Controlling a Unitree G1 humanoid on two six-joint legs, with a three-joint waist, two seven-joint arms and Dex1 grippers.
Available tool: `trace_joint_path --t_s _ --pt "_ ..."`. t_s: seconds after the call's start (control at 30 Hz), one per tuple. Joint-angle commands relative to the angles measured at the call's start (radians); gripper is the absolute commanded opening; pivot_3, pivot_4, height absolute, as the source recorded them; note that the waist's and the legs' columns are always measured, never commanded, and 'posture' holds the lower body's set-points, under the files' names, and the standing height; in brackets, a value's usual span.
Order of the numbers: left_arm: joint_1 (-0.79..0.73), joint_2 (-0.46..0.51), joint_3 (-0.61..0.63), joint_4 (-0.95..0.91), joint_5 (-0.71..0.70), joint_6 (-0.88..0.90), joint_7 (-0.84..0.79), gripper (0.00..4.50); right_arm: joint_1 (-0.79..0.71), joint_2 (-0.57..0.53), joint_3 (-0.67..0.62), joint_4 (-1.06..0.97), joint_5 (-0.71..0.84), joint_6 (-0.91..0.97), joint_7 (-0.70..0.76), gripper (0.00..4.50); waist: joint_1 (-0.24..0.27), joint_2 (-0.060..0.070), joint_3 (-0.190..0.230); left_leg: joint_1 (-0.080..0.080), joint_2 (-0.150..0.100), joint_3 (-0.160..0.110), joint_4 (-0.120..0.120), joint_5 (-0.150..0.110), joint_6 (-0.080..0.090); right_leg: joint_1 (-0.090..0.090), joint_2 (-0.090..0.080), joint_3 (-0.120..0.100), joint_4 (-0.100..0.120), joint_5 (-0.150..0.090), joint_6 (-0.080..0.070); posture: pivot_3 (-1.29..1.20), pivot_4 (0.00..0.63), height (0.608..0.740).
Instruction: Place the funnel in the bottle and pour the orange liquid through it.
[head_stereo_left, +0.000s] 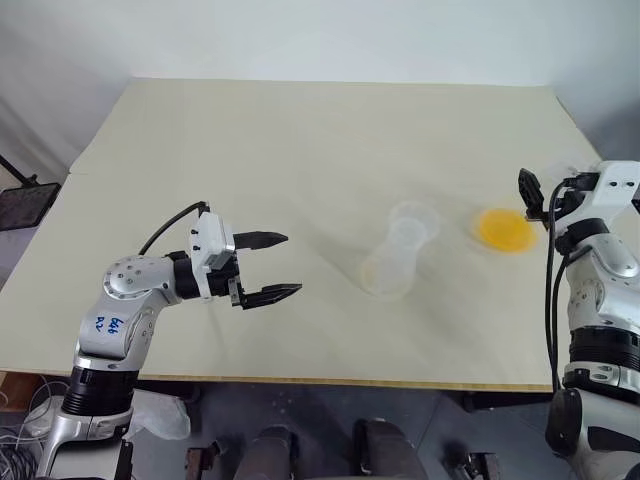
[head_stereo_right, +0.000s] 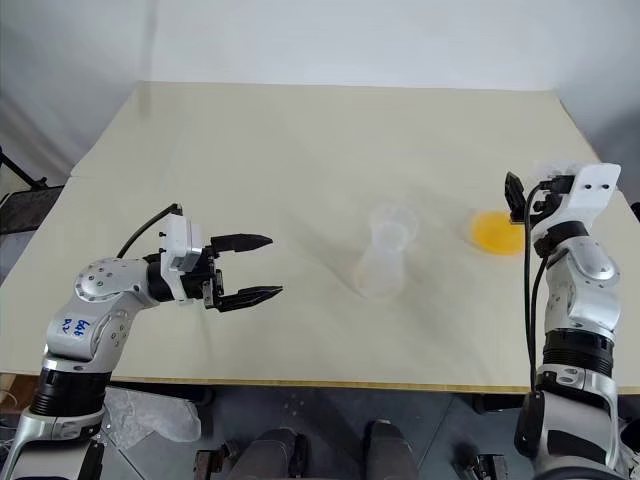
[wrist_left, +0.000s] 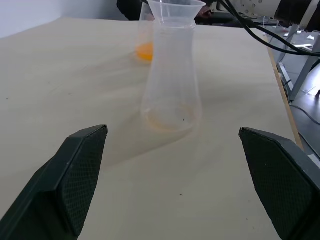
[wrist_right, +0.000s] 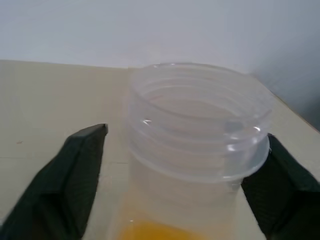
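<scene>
Funnel (wrist_left: 176, 9) sits in the bottle (head_stereo_left: 397, 258) at mid-surface. Right hand (wrist_right: 180, 175) straddles the neck of the flask (wrist_right: 192, 150) with orange liquid (head_stereo_left: 505, 229), right of the bottle; contact unclear. Thin, light, slick plastic: grip gently below the rim. Left hand (head_stereo_left: 272, 267) wide, empty.

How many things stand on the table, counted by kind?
Clear conical flasks: 2, the bottle and the flask with the orange liquid
Clear funnels: 1, the funnel in the bottle's neck
Total: 3
</scene>
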Motion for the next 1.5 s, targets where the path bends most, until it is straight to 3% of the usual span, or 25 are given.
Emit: trace_joint_path --t_s 0.03,0.23,0.43,0.83,0.93,1.5 --pt "-0.014 0.005 0.009 -0.011 -0.021 -0.009 0.0 4.5 -0.01 -0.009 -0.005 -0.025 -0.002 -0.011 -0.002 2.49 0.0 0.0 0.0 0.0 0.0 0.0 0.0 0.0 0.0 0.0 0.0 0.0 0.0 0.0 0.0 0.0 0.15 0.74" --pt "-0.039 -0.004 -0.002 0.019 -0.018 -0.019 -0.006 4.5 0.014 -0.002 -0.007 -0.119 0.007 0.033 -0.033 2.44 0.0 0.0 0.0 0.0 0.0 0.0 0.0 0.0 0.0 0.0 0.0 0.0 0.0 0.0 0.0 0.0 0.15 0.74" --pt "-0.093 -0.028 -0.023 0.082 -0.01 -0.045 -0.026 4.5 0.048 -0.016 0.019 -0.453 0.055 0.224 -0.052 2.44 0.001 0.003 0.001 -0.001 0.0 0.0 0.0 0.0 0.0 0.0 -0.001 0.0 0.0 0.0 0.0 0.0 0.15 0.74" --pt "-0.216 -0.081 -0.071 0.249 0.008 -0.121 -0.091 4.5 0.24 -0.253 0.15 -0.934 -0.152 0.365 0.029 2.44 0.009 0.004 0.002 -0.002 -0.002 -0.001 -0.001 0.0 0.0 -0.001 0.001 -0.001 -0.001 0.0 0.0 0.0 0.15 0.74" --pt "-0.235 -0.093 -0.081 0.277 0.01 -0.133 -0.101 4.5 0.297 -0.32 0.194 -0.976 -0.247 0.337 0.058 2.44 0.007 0.004 0.002 -0.002 -0.002 -0.001 -0.001 0.0 0.0 -0.001 0.002 -0.001 -0.001 0.0 0.0 0.0 0.15 0.74" --pt "-0.267 -0.138 -0.099 0.325 0.027 -0.16 -0.116 4.5 0.268 -0.297 0.353 -1.05 -0.553 0.234 0.025 2.44 0.005 0.004 0.002 -0.002 -0.002 -0.001 -0.001 0.0 0.0 -0.001 0.003 -0.002 -0.001 0.0 0.0 0.0 0.15 0.74"
